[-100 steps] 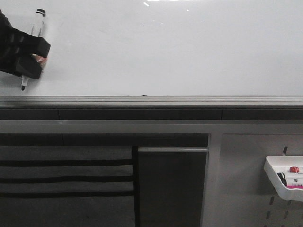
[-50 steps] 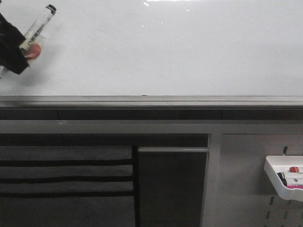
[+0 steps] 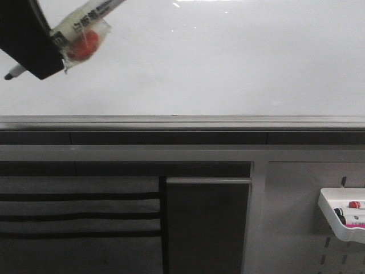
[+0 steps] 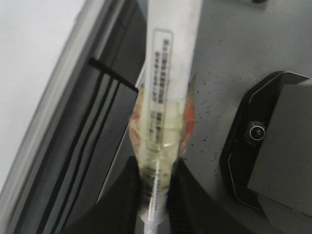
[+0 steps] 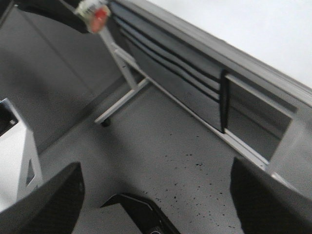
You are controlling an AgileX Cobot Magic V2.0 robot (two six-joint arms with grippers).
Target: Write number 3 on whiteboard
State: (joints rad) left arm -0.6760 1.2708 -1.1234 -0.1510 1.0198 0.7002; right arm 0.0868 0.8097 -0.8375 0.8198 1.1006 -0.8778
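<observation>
The left gripper (image 3: 54, 43), jaws clamped on the marker (image 3: 85, 20), has pulled back from the whiteboard, tip lifted clear. No number 3 shows yet; the board remains blank. The right gripper (image 5: 156, 195) hangs with jaws apart.

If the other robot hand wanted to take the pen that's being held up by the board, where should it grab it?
Probably the long bare barrel of the marker, up and right of the left gripper. It juts out slanted there with nothing around it. The black tip end is short and inky. The right gripper could come in from the right, fingers across the barrel. It's round and slim, so squeeze its middle.
</observation>
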